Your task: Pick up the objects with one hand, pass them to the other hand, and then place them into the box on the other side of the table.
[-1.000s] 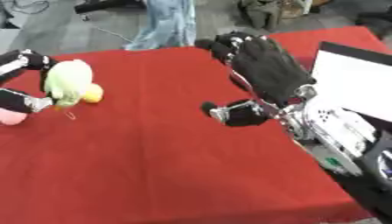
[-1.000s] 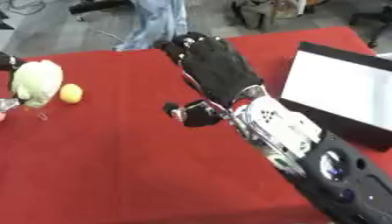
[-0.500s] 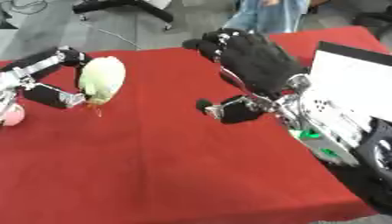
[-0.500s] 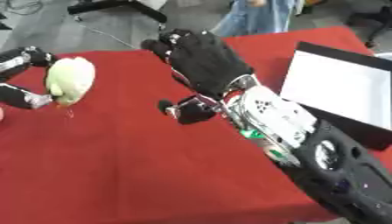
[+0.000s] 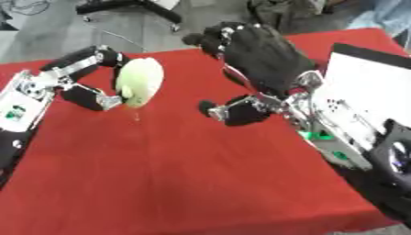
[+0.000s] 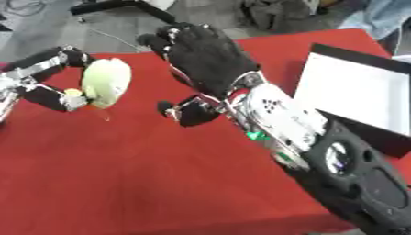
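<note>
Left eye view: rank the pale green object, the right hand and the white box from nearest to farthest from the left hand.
1. Pale green object: held in the left hand, at the table's left.
2. Right hand: open, mid-table, across a gap of red cloth.
3. White box: at the right edge, beyond the right hand.

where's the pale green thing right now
The pale green object is held in the left robot hand, above the red table's left side, facing the open right robot hand.

We see even, bright overhead light, soft blur throughout, faint shadows on the red surface (image 5: 185, 170), no glare.
</note>
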Action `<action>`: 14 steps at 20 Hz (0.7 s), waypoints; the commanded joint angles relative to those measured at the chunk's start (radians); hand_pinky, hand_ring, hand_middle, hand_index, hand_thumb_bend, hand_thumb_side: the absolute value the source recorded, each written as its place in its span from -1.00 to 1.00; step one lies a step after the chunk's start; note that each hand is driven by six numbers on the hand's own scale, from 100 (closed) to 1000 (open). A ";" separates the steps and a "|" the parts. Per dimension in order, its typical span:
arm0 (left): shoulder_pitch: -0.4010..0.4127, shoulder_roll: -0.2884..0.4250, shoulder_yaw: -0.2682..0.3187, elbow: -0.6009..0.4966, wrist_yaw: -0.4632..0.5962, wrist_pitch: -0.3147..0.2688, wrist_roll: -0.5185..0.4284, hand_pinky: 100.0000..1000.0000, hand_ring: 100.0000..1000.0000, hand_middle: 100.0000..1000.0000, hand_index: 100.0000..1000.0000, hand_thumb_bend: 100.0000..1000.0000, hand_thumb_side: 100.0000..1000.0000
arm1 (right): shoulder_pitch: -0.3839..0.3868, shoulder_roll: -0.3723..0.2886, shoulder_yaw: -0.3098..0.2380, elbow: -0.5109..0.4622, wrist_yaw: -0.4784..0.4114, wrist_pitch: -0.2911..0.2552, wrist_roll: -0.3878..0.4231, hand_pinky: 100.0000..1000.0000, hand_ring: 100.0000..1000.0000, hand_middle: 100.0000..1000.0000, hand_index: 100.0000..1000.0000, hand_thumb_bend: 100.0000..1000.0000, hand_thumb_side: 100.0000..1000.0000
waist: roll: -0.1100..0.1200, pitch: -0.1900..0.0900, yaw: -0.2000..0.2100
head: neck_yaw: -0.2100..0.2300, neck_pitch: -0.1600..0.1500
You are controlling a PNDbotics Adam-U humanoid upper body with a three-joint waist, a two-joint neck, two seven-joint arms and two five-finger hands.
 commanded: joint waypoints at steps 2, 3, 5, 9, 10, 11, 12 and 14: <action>-0.040 -0.021 -0.009 -0.014 -0.001 -0.347 -0.347 0.18 -0.43 -0.55 0.00 -1.00 -0.69 | -0.021 0.007 -0.010 -0.020 0.008 -0.002 -0.004 -0.61 0.41 0.19 0.78 -0.18 -0.56 | 0.000 -0.012 -0.004 | 0.004 -0.003; -0.045 -0.029 -0.012 -0.014 -0.001 -0.347 -0.347 0.18 -0.43 -0.55 0.00 -1.00 -0.69 | -0.021 0.009 -0.009 -0.020 0.009 -0.003 -0.005 -0.61 0.41 0.19 0.78 -0.18 -0.56 | 0.001 -0.011 -0.005 | 0.005 -0.003; -0.054 -0.043 -0.017 -0.017 0.003 -0.347 -0.347 0.18 -0.43 -0.55 0.00 -1.00 -0.69 | -0.023 0.012 -0.009 -0.020 0.009 -0.004 -0.005 -0.62 0.41 0.18 0.78 -0.18 -0.56 | 0.001 -0.011 -0.007 | 0.005 -0.003; -0.070 -0.067 -0.023 -0.021 0.011 -0.347 -0.347 0.18 -0.43 -0.55 0.00 -1.00 -0.69 | -0.026 0.018 -0.006 -0.020 0.008 -0.005 -0.006 -0.63 0.40 0.18 0.78 -0.18 -0.56 | 0.001 -0.010 -0.012 | 0.005 -0.003; -0.074 -0.073 -0.024 -0.022 0.012 -0.347 -0.347 0.18 -0.43 -0.55 0.00 -1.00 -0.69 | -0.027 0.020 -0.005 -0.020 0.007 -0.005 -0.006 -0.64 0.40 0.18 0.78 -0.18 -0.56 | 0.001 -0.009 -0.013 | 0.004 -0.003; -0.078 -0.079 -0.026 -0.021 0.012 -0.347 -0.347 0.18 -0.43 -0.55 0.00 -1.00 -0.68 | -0.028 0.023 -0.004 -0.020 0.006 -0.005 -0.006 -0.65 0.40 0.17 0.78 -0.18 -0.56 | 0.002 -0.009 -0.014 | 0.003 -0.003; -0.083 -0.086 -0.027 -0.022 0.013 -0.347 -0.347 0.18 -0.43 -0.55 0.00 -1.00 -0.68 | -0.029 0.025 -0.003 -0.020 0.005 -0.004 -0.007 -0.66 0.40 0.17 0.78 -0.18 -0.56 | 0.002 -0.008 -0.014 | 0.003 -0.003; -0.091 -0.099 -0.030 -0.026 0.020 -0.347 -0.347 0.18 -0.43 -0.55 0.00 -1.00 -0.68 | -0.030 0.027 0.000 -0.020 0.004 -0.003 -0.008 -0.66 0.40 0.17 0.77 -0.18 -0.56 | 0.002 -0.007 -0.015 | 0.004 -0.003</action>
